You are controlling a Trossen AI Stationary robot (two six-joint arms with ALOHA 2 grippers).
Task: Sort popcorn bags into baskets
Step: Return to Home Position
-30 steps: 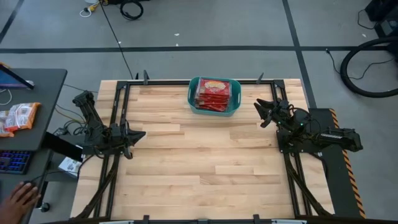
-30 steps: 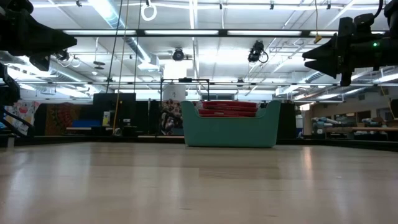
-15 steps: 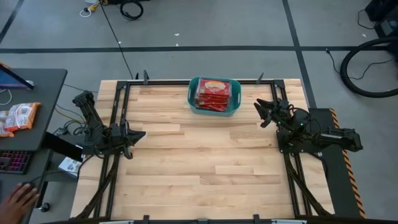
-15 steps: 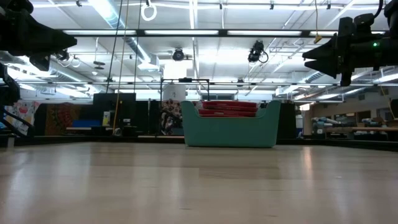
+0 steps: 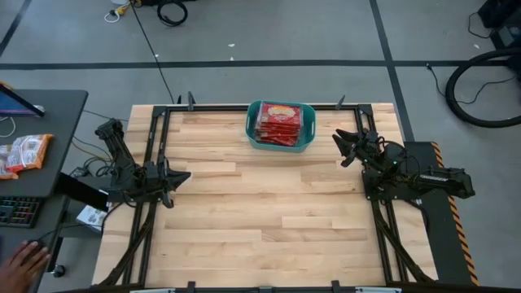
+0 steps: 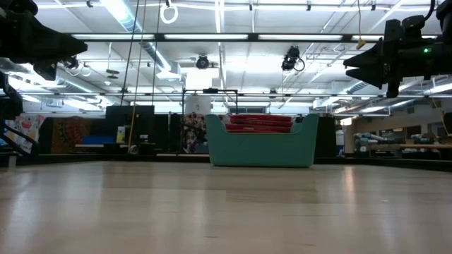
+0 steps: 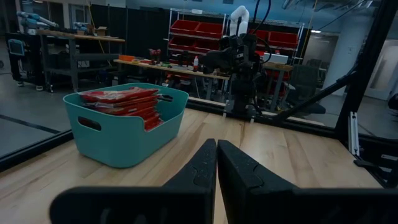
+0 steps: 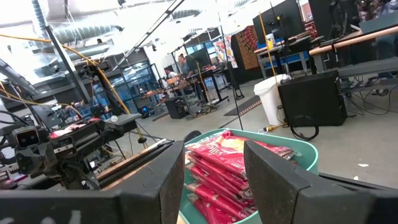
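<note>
A teal tub [image 5: 280, 145] stands at the middle of the table's far edge, with a stack of red popcorn bags [image 5: 279, 123] piled inside, rising above its rim [image 6: 260, 121]. My left gripper [image 5: 184, 175] is shut, raised over the table's left side, empty; its wrist view shows the tub [image 7: 127, 134] and bags [image 7: 127, 101]. My right gripper [image 5: 338, 146] is open, raised near the table's right side to the right of the tub, empty; its wrist view looks over the bags [image 8: 227, 165].
Bare wood lies between the arms [image 5: 269, 220]. A side desk on the left holds a packet [image 5: 23, 152] and a keyboard [image 5: 16, 210]; a person's hand [image 5: 23, 262] is by it. Black frame rails run along the table edges [image 5: 153, 146].
</note>
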